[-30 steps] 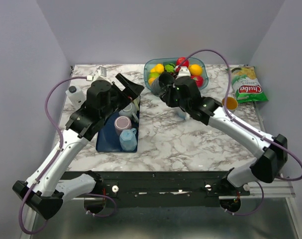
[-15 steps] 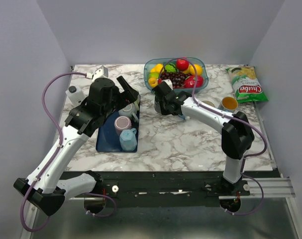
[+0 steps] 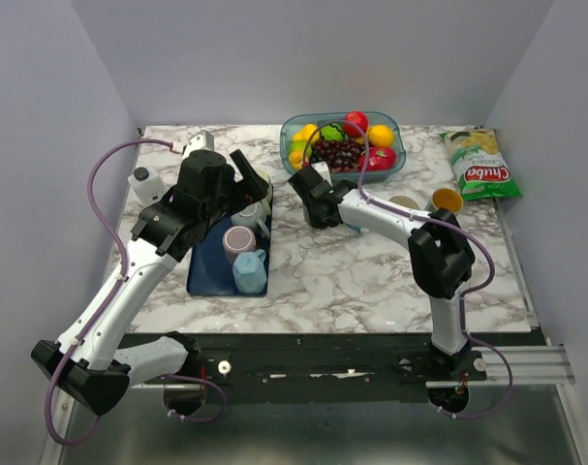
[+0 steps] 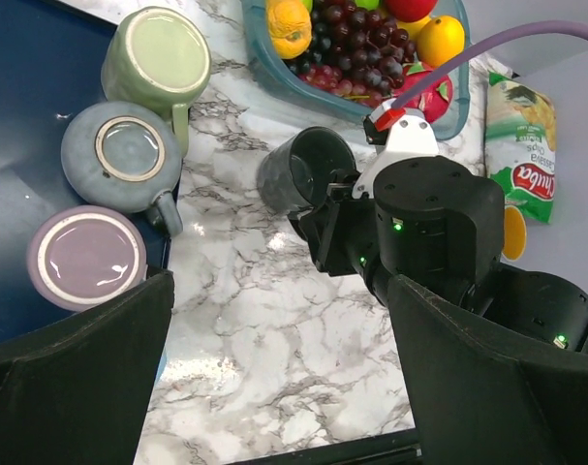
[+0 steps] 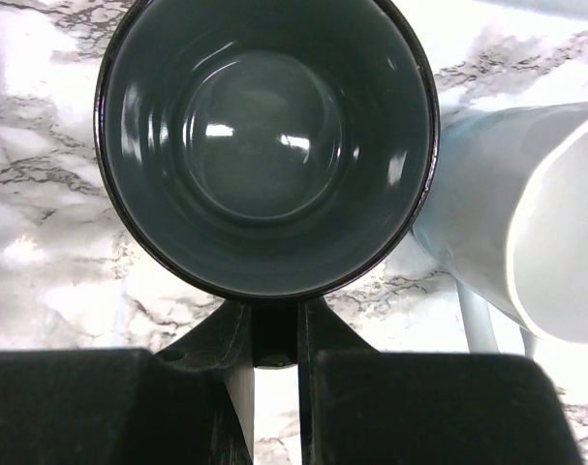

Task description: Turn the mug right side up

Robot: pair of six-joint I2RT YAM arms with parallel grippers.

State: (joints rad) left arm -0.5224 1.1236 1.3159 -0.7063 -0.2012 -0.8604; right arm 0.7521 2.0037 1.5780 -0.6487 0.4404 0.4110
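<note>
1. The right pincer [image 5: 274, 339] is nearly closed. Its two black fingers [image 5: 226, 373] press the handle of a glossy dark grey ceramic mug [image 5: 264, 145] between them.
2. This mug is straight in front of the pincer. It is tilted, and its round mouth is turned up toward the wrist, so the inside and the bottom of it are visible. I cannot tell if its base rests on the white marble table [image 5: 42, 194].
3. Just beside the dark mug, on the pincer's right, a white ceramic mug [image 5: 526, 242] lies on the table. If the two mugs touch, I cannot tell.
4. Beyond the dark mug, on the side away from the pincer, is a dark blue flat tray [image 4: 22, 97]. It carries a pale green mug [image 4: 158, 58], a grey-blue mug [image 4: 124, 155] and a lilac mug [image 4: 85, 257]. The last two show their bases.
5. Behind the pincer, farther from the arm bases, stands a clear teal plastic bowl of fruit [image 4: 274, 77]. A green bag of crisps [image 4: 526, 165] lies well apart, to the right.
6. The left pincer [image 4: 279, 291] hangs above the tray edge with its jaws spread fully and holds nothing.
</note>
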